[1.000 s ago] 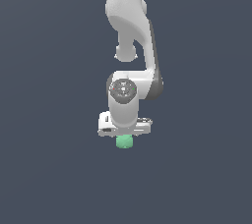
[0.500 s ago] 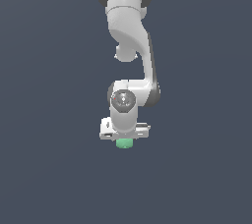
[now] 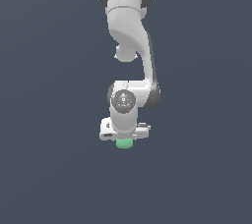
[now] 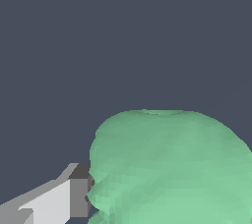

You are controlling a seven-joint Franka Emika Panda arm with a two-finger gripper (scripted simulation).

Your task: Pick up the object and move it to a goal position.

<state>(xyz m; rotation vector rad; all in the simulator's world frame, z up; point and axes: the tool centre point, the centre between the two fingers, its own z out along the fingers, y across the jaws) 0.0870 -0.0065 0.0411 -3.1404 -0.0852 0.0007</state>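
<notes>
The object (image 3: 124, 143) is a small mint-green lump showing just below the white gripper (image 3: 124, 140) in the exterior view. Only its lower part peeks out; the gripper body hides the rest. In the wrist view the object (image 4: 172, 169) fills much of the picture, its faceted green surface pressed against one grey-tipped finger (image 4: 78, 196). The other finger is out of that view. The gripper is shut on the object.
The white arm (image 3: 129, 46) rises straight up from the gripper to the top of the exterior view. Behind everything is a plain dark grey-blue surface (image 3: 49, 120) with no other objects or edges in sight.
The gripper has come down to the object in the exterior view, and the arm's upper links have bent a little differently. The gripper has since closed on the object.
</notes>
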